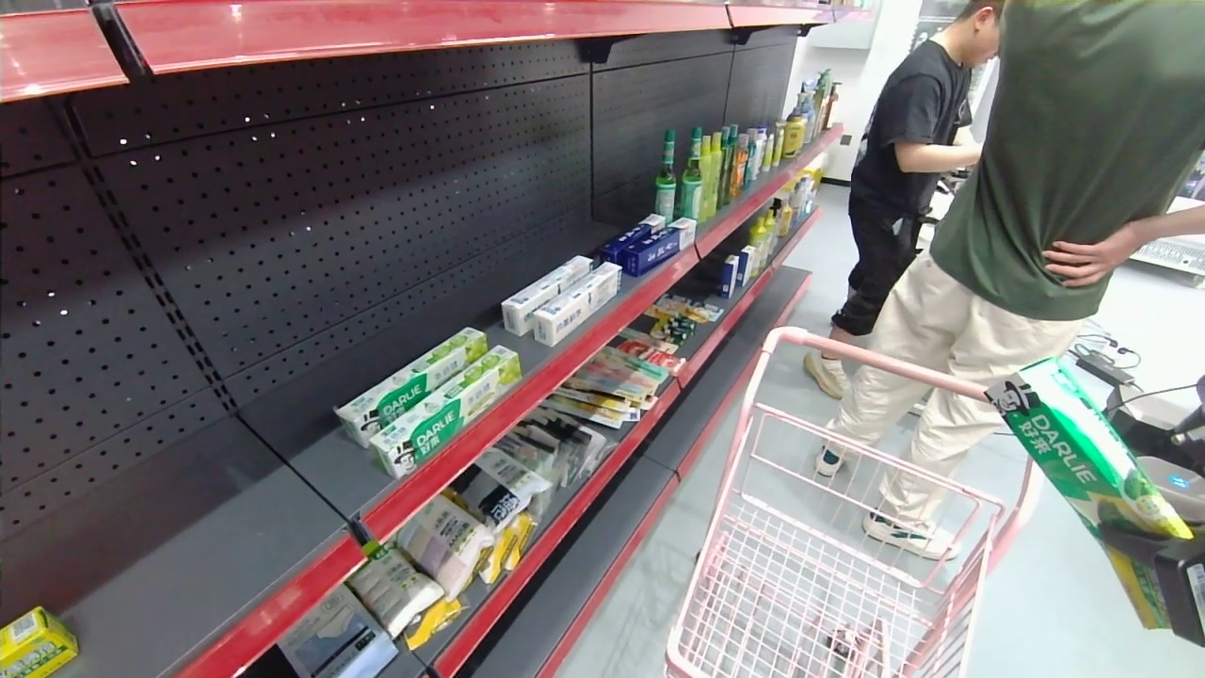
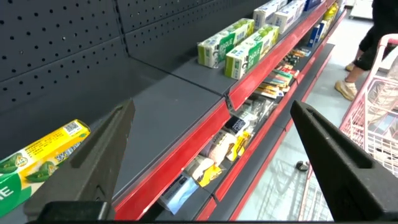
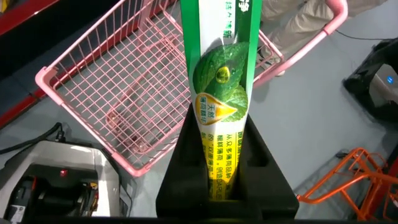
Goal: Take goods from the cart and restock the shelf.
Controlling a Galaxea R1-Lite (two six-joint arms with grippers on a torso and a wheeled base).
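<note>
Right jaws clamped on lower yellow end of toothpaste box [image 3: 219, 93]. Box is green-white with leaf picture, tilted, by right side of pink cart [image 1: 875, 365]. Left jaws spread wide, holding nothing, over bare grey shelf board [image 2: 168, 118]. Small yellow-green box [image 2: 43, 152] sits just beside one jaw. Farther along same board: two matching green-white toothpaste boxes [image 1: 428, 397], white boxes [image 1: 562, 299], blue boxes [image 1: 648, 247], bottles [image 1: 697, 174]. Packets [image 1: 442, 544] lie lower down.
</note>
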